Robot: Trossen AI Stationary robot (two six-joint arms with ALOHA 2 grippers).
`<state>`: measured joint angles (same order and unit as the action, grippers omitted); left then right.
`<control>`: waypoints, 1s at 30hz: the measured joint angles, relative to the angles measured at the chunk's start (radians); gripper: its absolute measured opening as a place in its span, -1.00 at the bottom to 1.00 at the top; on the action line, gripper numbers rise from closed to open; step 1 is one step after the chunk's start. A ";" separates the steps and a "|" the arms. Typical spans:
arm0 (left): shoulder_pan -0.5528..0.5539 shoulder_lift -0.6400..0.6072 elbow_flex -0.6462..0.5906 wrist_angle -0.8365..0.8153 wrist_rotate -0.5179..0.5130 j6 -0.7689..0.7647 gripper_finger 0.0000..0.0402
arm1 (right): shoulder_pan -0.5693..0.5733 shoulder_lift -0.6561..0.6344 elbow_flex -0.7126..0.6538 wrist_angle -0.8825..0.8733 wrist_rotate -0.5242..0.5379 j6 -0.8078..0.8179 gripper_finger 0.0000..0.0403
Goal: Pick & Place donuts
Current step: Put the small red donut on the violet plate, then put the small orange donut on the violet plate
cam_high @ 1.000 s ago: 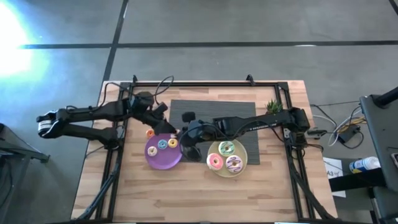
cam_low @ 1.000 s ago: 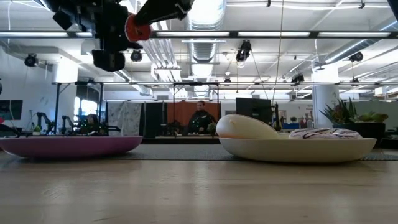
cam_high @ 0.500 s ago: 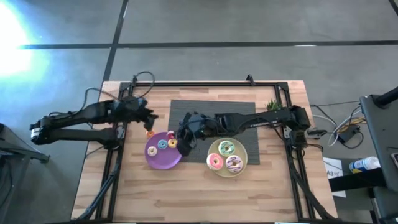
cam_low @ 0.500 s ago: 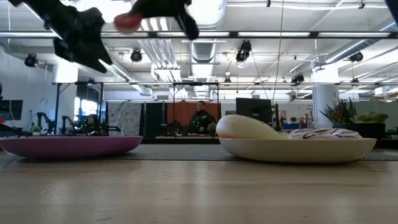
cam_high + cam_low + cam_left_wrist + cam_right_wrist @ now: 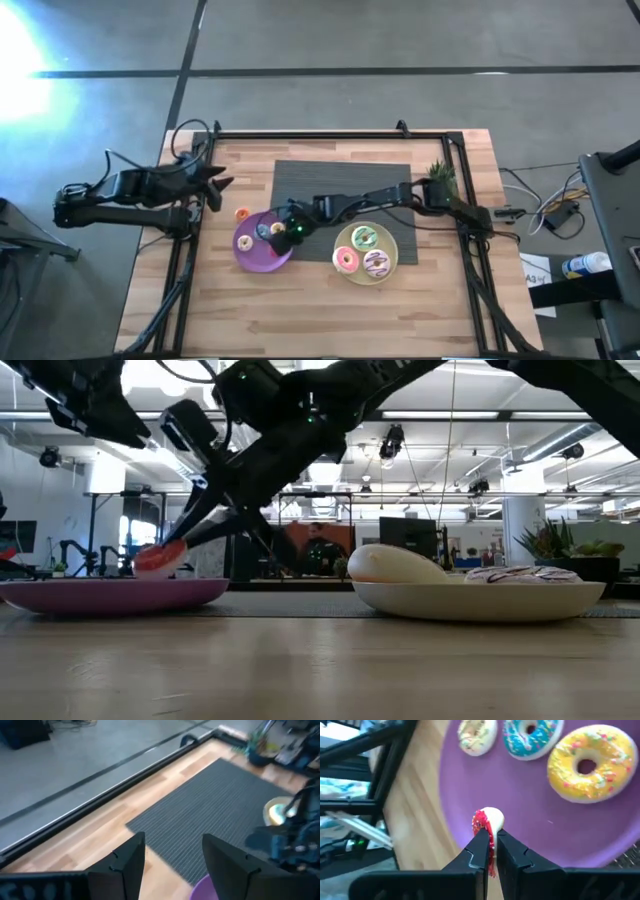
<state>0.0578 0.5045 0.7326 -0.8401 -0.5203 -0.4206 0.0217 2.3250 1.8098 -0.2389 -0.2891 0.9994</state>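
Note:
My right gripper [image 5: 491,840] is shut on a small red donut [image 5: 160,557] just over the round purple plate [image 5: 252,256]. A pale donut [image 5: 477,734], a teal-iced donut [image 5: 532,735] and a yellow donut [image 5: 590,767] lie flat on that plate. An orange donut [image 5: 241,214] lies on the wood beside it. The green-white [image 5: 364,237], pink [image 5: 345,260] and purple-white [image 5: 377,264] donuts lie on the pale-yellow plate [image 5: 392,250]. My left gripper [image 5: 172,865] is open and empty near the table's left edge, high above the wood. My right gripper pinches the red donut's rim [image 5: 489,826] between its two fingers, one on the iced face and one on the pale underside. The fingers slant down from the table's right side. The ring stands on edge; whether it touches the plate I cannot tell.
A dark grey ribbed mat [image 5: 345,180] lies at the table's far middle, under the far parts of both plates. A small green plant [image 5: 438,172] stands at the far right. A black frame [image 5: 300,135] runs along the table's edges.
My right gripper has come down from high above toward the purple plate, a little toward the table's left, carrying the red donut. My left gripper has drawn back toward the table's left edge, away from the purple plate.

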 joint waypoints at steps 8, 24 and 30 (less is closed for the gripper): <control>0.000 -0.003 -0.002 -0.084 -0.037 -0.001 -0.14 | 0.017 0.067 0.094 -0.152 0.118 -0.092 -0.65; 0.005 0.199 -0.131 -0.029 -0.040 -0.294 -0.14 | 0.027 -0.029 0.225 -0.449 0.364 -0.472 0.02; 0.068 0.456 -0.186 -0.020 0.095 -0.410 -0.14 | 0.023 -0.130 0.192 -0.589 0.398 -0.477 0.02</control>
<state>0.1259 0.9609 0.5465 -0.8602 -0.4249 -0.8308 0.0445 2.1952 2.0014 -0.8277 0.1089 0.5224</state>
